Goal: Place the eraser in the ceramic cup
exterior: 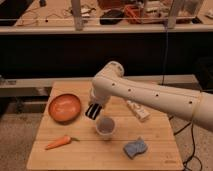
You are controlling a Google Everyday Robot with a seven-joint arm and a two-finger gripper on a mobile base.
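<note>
The pincer hangs off the end of the big white arm, well above the tabletop, between the orange bowl and the cup. At its tip sits a dark striped block that I take to be the eraser, so the pincer looks to be pinching it, though the fingers themselves cannot be separated from the block.

The relation that matters: the cup stands just down and to the right of the pincer, near but apart, its mouth open and upright. The eraser's long axis runs on a slant, upper right to lower left, tilted rather than plumb. There is only the one arm, and it is already close to the cup. By my judgement the eraser needs to come over the mouth before it is let go; being roughly as long as the cup is wide, a slanted drop could catch the rim.

Farther off, the bottle lies to the right behind the cup, the sponge toward the near right corner, the carrot near the left front.

Hard to make out: the fingers' outline, and how much of the eraser is gripped. The arm's base is cut off at the right edge.
</note>
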